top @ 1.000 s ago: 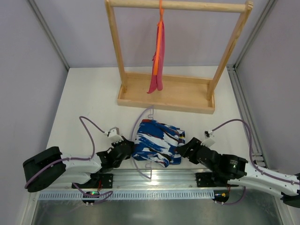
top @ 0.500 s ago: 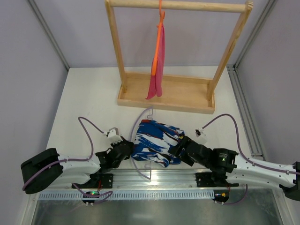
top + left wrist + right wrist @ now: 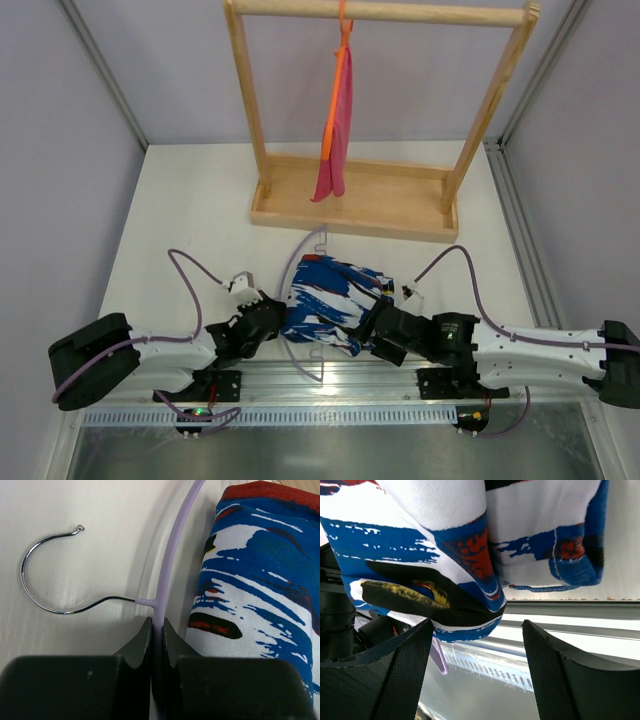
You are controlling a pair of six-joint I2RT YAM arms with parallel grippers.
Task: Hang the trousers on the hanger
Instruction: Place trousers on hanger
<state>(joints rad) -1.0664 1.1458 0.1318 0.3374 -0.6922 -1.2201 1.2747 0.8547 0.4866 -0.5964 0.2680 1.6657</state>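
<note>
The right gripper has reached the trousers.

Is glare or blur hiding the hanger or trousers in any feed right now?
Left wrist: sharp, soft shadows only beside the hanger; the left claw reads dark.
Right wrist: trousers crisp, but the table behind is washed out by glare.
Top: evenly lit, nothing blurred.

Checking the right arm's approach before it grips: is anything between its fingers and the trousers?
Nothing visible stands between them. The right gripper is open, and the folded edge of the trousers hangs directly in front of the gap between its fingers, with no other thing in between.
</note>
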